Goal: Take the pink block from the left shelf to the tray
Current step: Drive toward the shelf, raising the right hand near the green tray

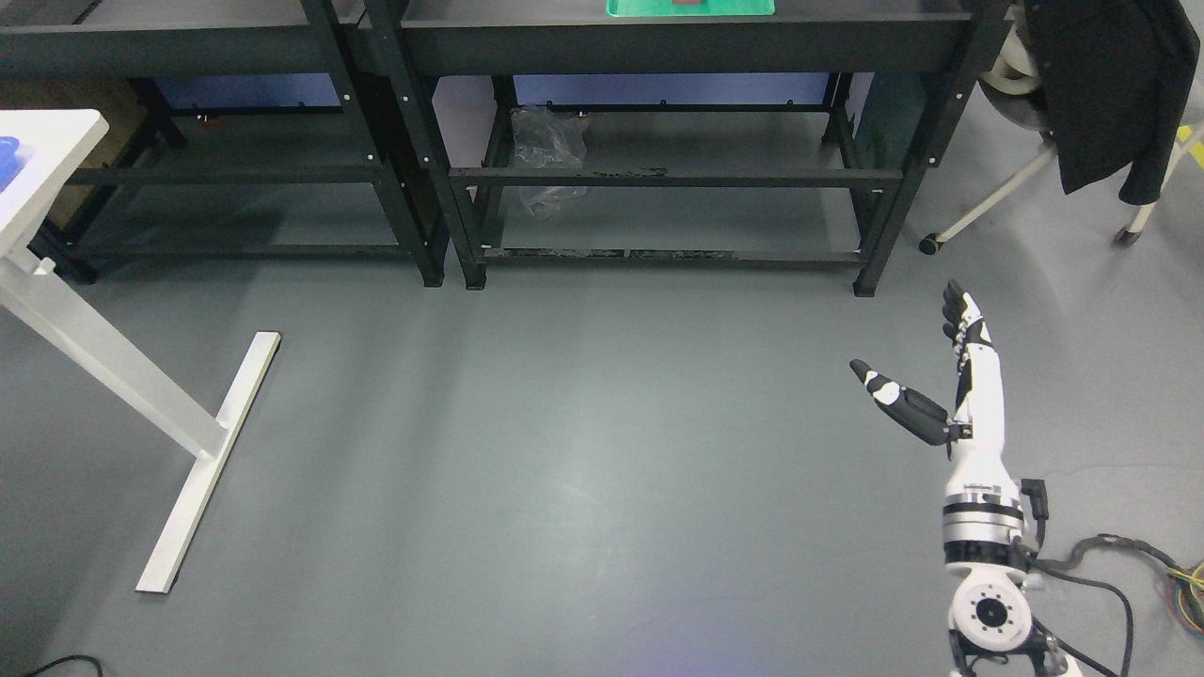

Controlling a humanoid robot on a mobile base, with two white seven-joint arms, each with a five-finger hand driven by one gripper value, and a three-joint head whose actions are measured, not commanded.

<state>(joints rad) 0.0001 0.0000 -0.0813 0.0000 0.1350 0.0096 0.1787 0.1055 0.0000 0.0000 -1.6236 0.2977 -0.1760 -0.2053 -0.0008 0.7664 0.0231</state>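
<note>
The right hand (pixel 950 376) hangs low over the floor, its fingers (pixel 958 315) spread apart and empty, while the green tray (pixel 640 8) lies far up and left of them on the right shelf (pixel 677 38); a small reddish block shows on the tray.

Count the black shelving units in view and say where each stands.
2. One black shelving unit stands at the upper left, behind the white table; the other stands beside it at centre, carrying the green tray. Their tops are cropped, so more may be hidden.
</note>
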